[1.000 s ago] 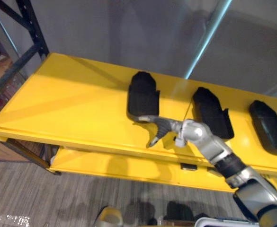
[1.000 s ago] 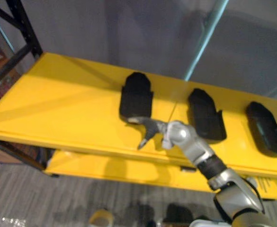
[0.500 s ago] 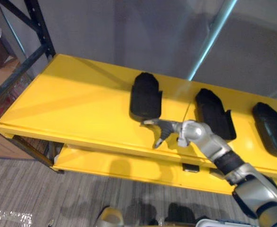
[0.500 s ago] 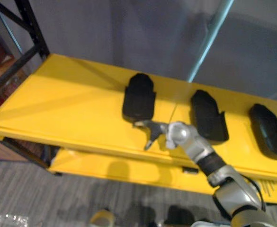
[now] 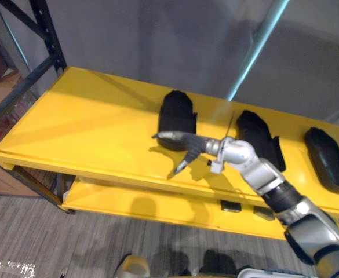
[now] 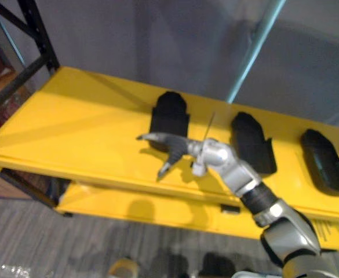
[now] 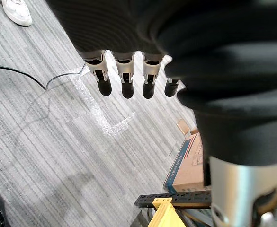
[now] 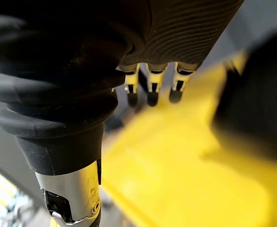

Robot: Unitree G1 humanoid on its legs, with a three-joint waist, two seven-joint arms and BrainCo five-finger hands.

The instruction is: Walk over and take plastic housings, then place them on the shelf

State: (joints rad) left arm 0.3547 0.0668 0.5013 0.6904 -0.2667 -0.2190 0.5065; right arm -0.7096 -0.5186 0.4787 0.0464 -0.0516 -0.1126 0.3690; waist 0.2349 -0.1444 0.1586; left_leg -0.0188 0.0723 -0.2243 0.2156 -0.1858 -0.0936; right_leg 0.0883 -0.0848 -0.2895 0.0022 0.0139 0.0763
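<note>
While a second ago the right hand sits low at the near end of the leftmost housing, it now stands higher and further to the robot's left, its fingers stretched out and spread across that near end. It grips nothing; the right wrist view shows the same straight fingers over the yellow shelf, with the dark housing off to one side. Whether a fingertip touches the housing I cannot tell.

The housing itself has not shifted: it lies flat on the upper board of the shelf, near the back, in a row with a second housing and a third housing further to the right, each well apart from the next.

I judge that the hand is repositioning around this piece rather than coming away from it. What remains, most likely, is to bring the hand back down to the housing's near end.

The left hand hangs over the floor, fingers straight and empty.
</note>
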